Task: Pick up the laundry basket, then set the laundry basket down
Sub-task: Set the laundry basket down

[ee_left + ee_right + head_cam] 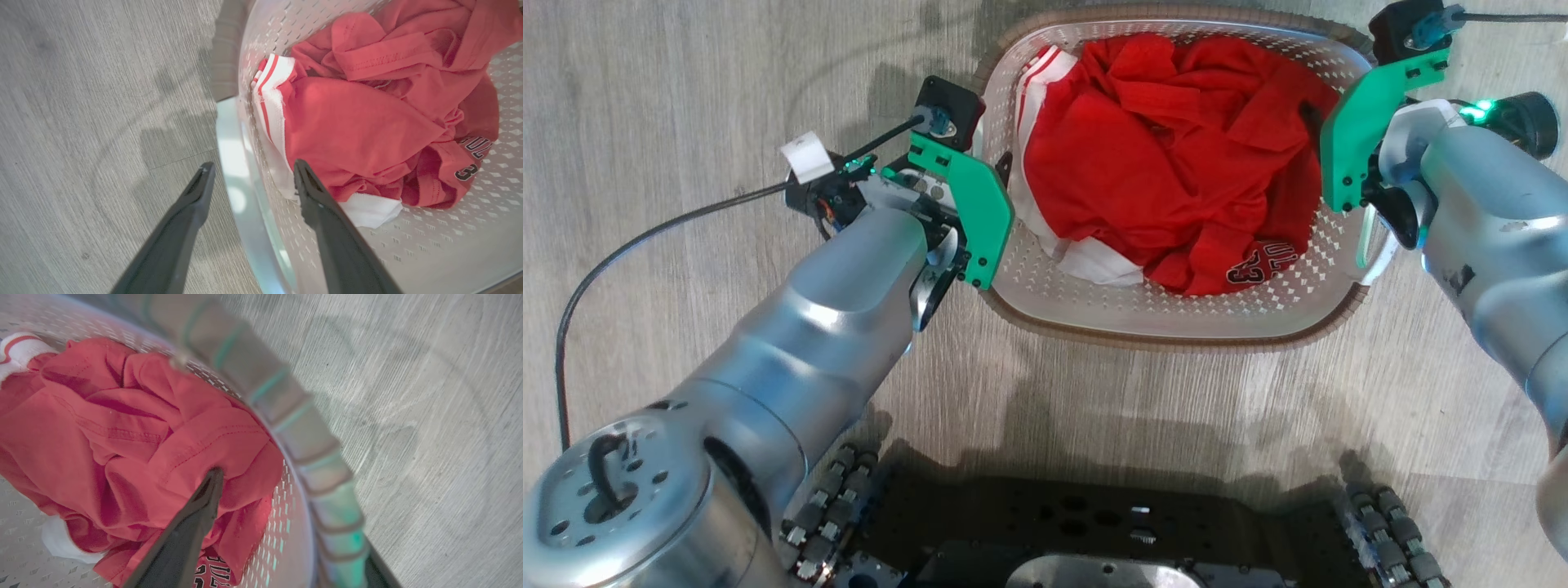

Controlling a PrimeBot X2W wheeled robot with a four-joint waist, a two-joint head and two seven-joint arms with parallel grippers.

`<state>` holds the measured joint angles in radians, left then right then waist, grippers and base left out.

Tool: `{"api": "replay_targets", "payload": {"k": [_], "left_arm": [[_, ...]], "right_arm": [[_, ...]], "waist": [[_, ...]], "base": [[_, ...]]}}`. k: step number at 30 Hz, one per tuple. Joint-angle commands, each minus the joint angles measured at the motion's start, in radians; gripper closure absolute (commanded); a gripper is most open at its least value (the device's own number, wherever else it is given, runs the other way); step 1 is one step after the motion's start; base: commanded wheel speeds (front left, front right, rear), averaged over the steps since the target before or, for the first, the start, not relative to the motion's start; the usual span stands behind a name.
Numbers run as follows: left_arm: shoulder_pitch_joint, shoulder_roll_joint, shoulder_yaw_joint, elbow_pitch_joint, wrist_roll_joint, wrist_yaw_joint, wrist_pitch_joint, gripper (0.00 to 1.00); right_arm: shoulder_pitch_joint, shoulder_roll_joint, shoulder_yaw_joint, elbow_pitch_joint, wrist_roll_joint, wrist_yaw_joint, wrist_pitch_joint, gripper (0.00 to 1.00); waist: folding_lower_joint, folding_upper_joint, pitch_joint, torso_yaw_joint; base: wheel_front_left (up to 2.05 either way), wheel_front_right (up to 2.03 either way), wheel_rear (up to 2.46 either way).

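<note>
1. Ahead at 12 o'clock from the wheeled base (1094,523): the laundry basket (1160,336), down on the wood floor (686,98), seemingly resting flat rather than lifted; heaped with red clothes (1168,163) plus a white piece (1094,263).
2. One arm at each short end, 9 o'clock and 3 o'clock of the basket, presumably to share the load and keep it level.
3. Left pincer (254,164): spread wide, holding nothing. Straddles the white handle (229,155) at the 9 o'clock end, one finger outside over bare floor, the other inside just beside the white piece. Set so, probably, for clamping handle and wall together on closing.
4. Right pincer (288,510): likewise wide apart, gripping nothing. Inner finger low over the red clothes, touching or not, cannot tell; outer finger beyond the brown rim (286,416) at the 3 o'clock end, mostly hidden behind it.
5. Cannot say which stage: just before the lift, or just after the set-down. Either way, carried by the floor alone, with both pincers slack.
6. Risk of nipping cloth along with the wall on closing, given garments so near both inner fingers. Black cable (645,237) trailing toward 8 o'clock from the left wrist, well apart from the basket.
</note>
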<state>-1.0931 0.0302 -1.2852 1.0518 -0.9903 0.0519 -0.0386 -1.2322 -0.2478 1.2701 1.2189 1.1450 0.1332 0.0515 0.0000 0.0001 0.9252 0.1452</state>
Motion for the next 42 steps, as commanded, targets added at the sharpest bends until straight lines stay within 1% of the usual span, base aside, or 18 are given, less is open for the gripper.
{"api": "replay_targets", "payload": {"k": [1, 7, 14, 20, 23, 30, 34, 37, 38, 39, 42], "left_arm": [[0.0, 0.02, 0.005, -0.001, 0.001, 0.004, -0.012, 0.0], [0.002, 0.02, 0.005, 0.007, 0.005, 0.009, -0.036, 0.0], [0.015, 0.02, 0.005, 0.017, -0.004, 0.032, -0.066, 0.0], [0.029, 0.02, 0.005, 0.024, -0.003, 0.035, -0.085, 0.0], [0.048, 0.02, 0.005, 0.025, -0.024, 0.031, -0.096, 0.0], [0.105, 0.02, 0.005, 0.044, -0.036, 0.023, -0.102, 0.0], [0.15, 0.02, 0.005, 0.065, -0.047, 0.015, -0.118, 0.0], [0.191, 0.02, 0.005, 0.076, -0.059, 0.006, -0.122, 0.0], [0.203, 0.02, 0.005, 0.079, -0.063, 0.005, -0.125, 0.0], [0.227, 0.02, 0.005, 0.081, -0.07, 0.002, -0.136, 0.0], [0.263, 0.02, 0.005, 0.082, -0.084, -0.002, -0.16, 0.0]], "right_arm": [[0.043, 0.02, 0.005, -0.009, 0.006, -0.002, 0.0, 0.0], [0.051, 0.026, 0.005, 0.003, 0.01, -0.002, 0.0, 0.0], [0.075, 0.035, 0.002, 0.039, 0.013, -0.002, -0.012, 0.0], [0.088, 0.041, -0.005, 0.065, 0.009, -0.002, -0.024, 0.0], [0.106, 0.051, -0.019, 0.069, 0.02, -0.002, -0.022, 0.0], [0.169, 0.059, -0.041, 0.071, 0.036, -0.002, -0.026, 0.0], [0.227, 0.075, -0.069, 0.072, 0.058, -0.002, -0.027, 0.0], [0.266, 0.078, -0.07, 0.072, 0.052, -0.002, -0.036, 0.0], [0.277, 0.077, -0.07, 0.072, 0.047, -0.002, -0.043, 0.0], [0.299, 0.078, -0.078, 0.072, 0.046, -0.002, -0.065, 0.0], [0.329, 0.084, -0.103, 0.072, 0.053, -0.002, -0.121, 0.0]], "waist": [[0.0, -0.0001, -0.001, 0.0], [0.0, -0.0001, -0.012, -0.001], [0.0, -0.0001, -0.053, -0.001], [0.0, -0.0001, -0.097, 0.0], [0.0, -0.0001, -0.135, -0.001], [0.0, -0.0001, -0.267, -0.015], [0.0, -0.0001, -0.363, -0.03], [0.0, -0.0001, -0.442, -0.037], [0.0, -0.0001, -0.468, -0.038], [0.0, -0.0001, -0.517, -0.041], [0.0, -0.0001, -0.589, -0.048]], "base": [[0.0, 0.0, 0.0], [0.0, 0.0, 0.0], [0.0, 0.0, 0.0], [0.0, 0.0, 0.0], [0.0, 0.0, 0.0], [0.0, 0.0, 0.0], [0.0, 0.0, 0.0], [0.0, 0.0, 0.0], [0.0, 0.0, 0.0], [0.0, 0.0, 0.0], [0.0, 0.0, 0.0]]}}
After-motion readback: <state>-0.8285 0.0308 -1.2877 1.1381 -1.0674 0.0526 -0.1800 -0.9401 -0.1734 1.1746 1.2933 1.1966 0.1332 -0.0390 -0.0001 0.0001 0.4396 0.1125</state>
